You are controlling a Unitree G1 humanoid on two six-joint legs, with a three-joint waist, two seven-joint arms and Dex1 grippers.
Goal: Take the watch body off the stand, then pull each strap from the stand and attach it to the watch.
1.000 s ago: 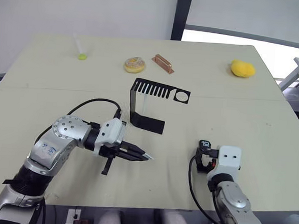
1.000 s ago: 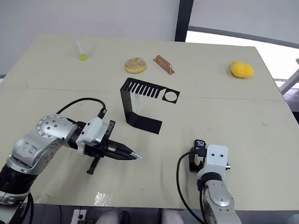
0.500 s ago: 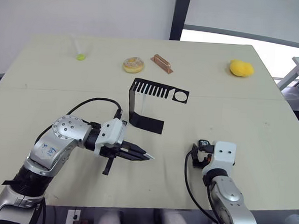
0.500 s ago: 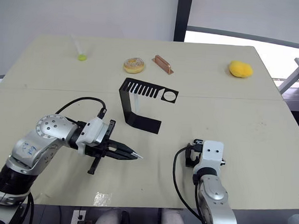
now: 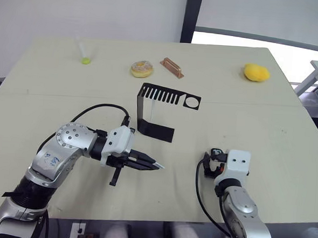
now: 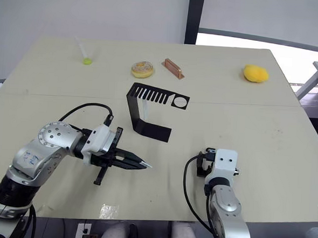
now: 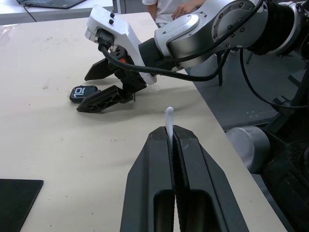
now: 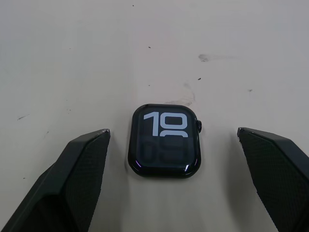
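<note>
We are seeing bare desk [image 5: 266, 131] lying between the two claws, so either could cross there. The stand [image 5: 158, 111] is blocking the desk's middle. The watch body [image 8: 164, 140] is sitting between the right claw's [image 8: 174, 181] spread fingers, with open gaps on both sides.

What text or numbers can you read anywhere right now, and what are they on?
"10": white digits on the screen of the small black rounded-square watch body, lying flat on the table.
Dimmer row beneath the "10": cut off, not readable.
Left arm's round grey joint: blue marking, too small to read.
</note>
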